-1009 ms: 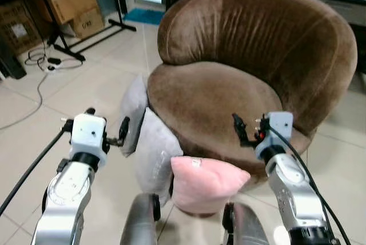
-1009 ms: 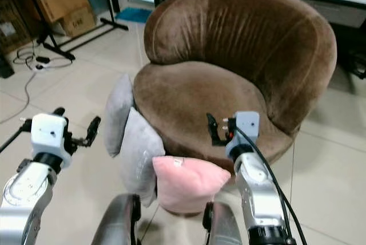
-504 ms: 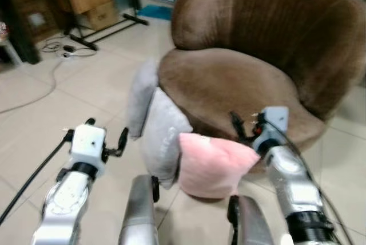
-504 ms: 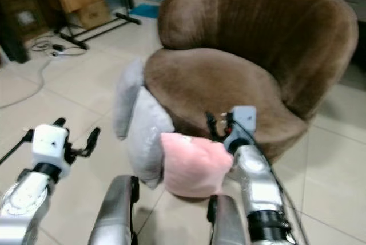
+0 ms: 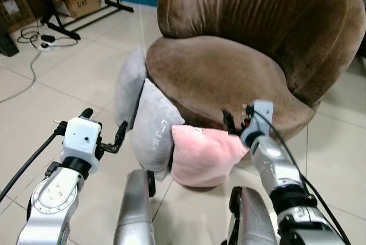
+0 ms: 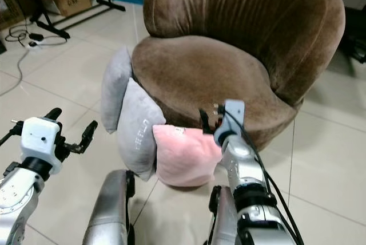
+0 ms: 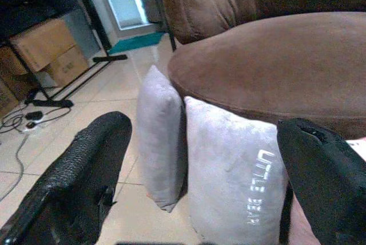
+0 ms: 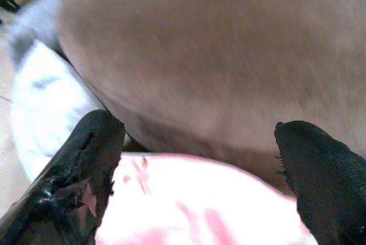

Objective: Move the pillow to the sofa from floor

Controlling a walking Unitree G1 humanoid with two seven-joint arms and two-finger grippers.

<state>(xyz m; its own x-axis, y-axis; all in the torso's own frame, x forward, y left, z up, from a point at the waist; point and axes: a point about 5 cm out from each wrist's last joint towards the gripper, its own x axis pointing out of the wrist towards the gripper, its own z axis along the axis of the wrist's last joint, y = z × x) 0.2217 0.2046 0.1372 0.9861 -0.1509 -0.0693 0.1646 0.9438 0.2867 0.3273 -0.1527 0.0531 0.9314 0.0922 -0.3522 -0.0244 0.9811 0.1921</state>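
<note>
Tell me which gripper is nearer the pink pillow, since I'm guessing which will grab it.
Right. The right gripper hangs open just above the pink pillow; the left gripper, also open, is off beside the gray pillows.

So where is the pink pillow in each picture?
Left eye view: pink pillow low in the middle, on the floor against the sofa.
Right eye view: low in the middle, beside the grey pillow.
Left wrist view: a pink sliver at the right edge.
Right wrist view: along the bottom.
Shared landmark: the brown sofa.
</note>
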